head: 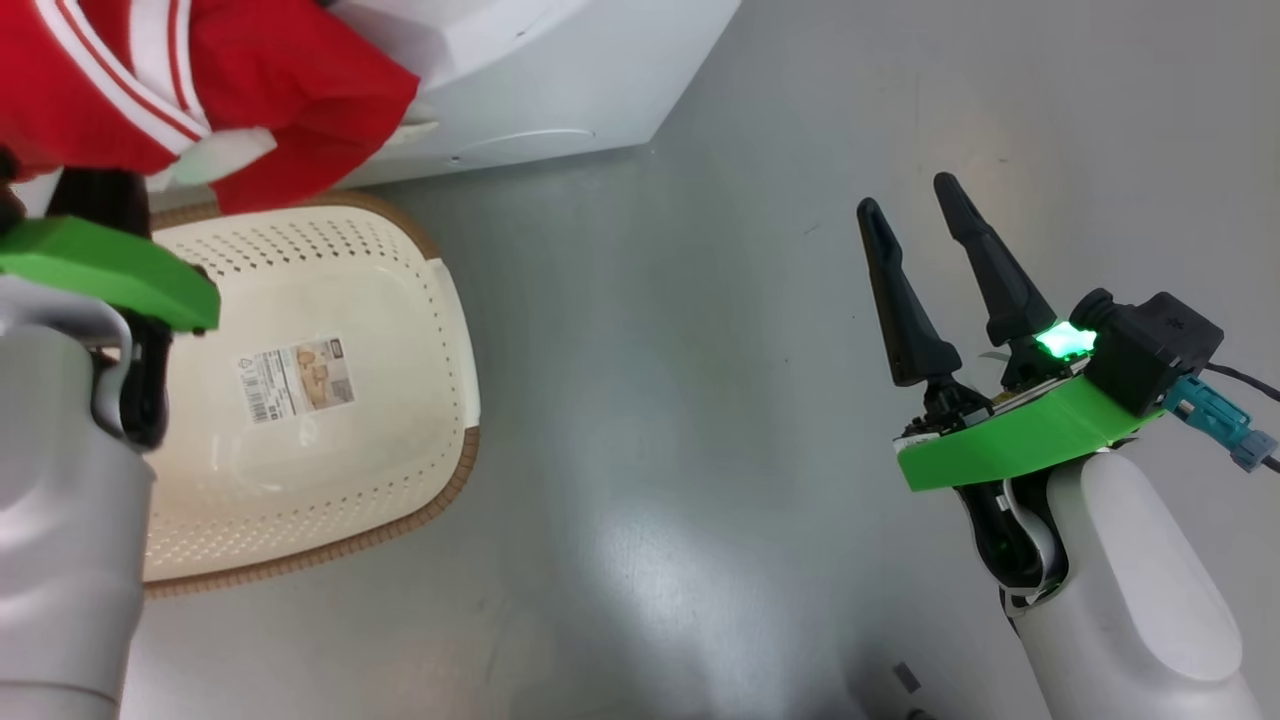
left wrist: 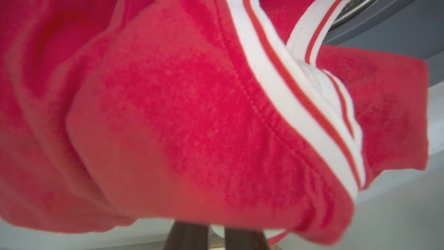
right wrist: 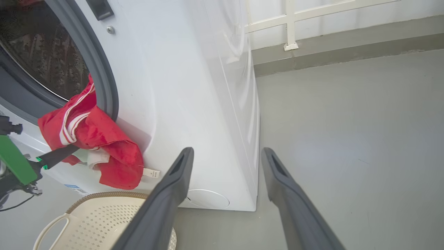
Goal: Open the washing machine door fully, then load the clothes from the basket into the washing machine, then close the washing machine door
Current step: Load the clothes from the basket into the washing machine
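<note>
in the left wrist view the clothes (left wrist: 194,121) press so close to the lens that the weave blurs, and they run off the top and left edges. the left gripper (left wrist: 215,239) shows as two dark stubs at the bottom edge, its fingertips buried under them. in the head view the washing machine (head: 560,90) is cut by the top edge, and the pale forearm (head: 60,560) hides the left side of the basket (head: 445,330); the print on its label (head: 296,378) is too small to read. in the right wrist view the drum (right wrist: 45,59) is dark and cut off at the left, and a white tag (right wrist: 151,172) on the clothes is unreadable.
</note>
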{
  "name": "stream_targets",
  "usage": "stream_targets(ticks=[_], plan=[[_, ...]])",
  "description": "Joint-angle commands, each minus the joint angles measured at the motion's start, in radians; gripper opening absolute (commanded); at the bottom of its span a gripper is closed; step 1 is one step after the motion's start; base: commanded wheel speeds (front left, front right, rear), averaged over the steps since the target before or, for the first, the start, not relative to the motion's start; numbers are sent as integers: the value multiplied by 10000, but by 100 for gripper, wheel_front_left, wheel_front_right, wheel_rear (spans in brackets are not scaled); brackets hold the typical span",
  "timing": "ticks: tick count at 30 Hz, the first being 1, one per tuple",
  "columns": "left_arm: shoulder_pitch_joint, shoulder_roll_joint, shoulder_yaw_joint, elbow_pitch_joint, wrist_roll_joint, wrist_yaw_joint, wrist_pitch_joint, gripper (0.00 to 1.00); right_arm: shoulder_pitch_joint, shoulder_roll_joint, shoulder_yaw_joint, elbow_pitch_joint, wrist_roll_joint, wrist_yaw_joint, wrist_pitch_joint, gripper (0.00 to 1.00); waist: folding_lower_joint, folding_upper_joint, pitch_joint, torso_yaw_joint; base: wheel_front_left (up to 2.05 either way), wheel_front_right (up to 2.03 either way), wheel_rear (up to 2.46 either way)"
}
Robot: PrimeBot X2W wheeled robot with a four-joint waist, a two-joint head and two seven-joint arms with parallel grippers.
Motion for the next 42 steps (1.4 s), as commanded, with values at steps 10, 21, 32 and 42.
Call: stream_targets(ticks=[10,21,32,42], plan=[[1522,566,839,-2483,77,-29,-124,0,337,-29,89,-168,-20,16,-46,100,0,0,-289,221,0,0,0],[1314,882,1144,-3804,389,-29,-38,0,423,-28,184,-148,30,16,-46,100,0,0,-413,231,0,0,0],[-2518,1247,469,-1527,864,-29,868,0,266,239,261,-282,78,16,-46,100,0,0,397,-624,0,0,0],[-4833,1661,427,223,1304,214,130,0,363,503,265,-396,107,16,-46,100,0,0,955,-1385,0,0,0]])
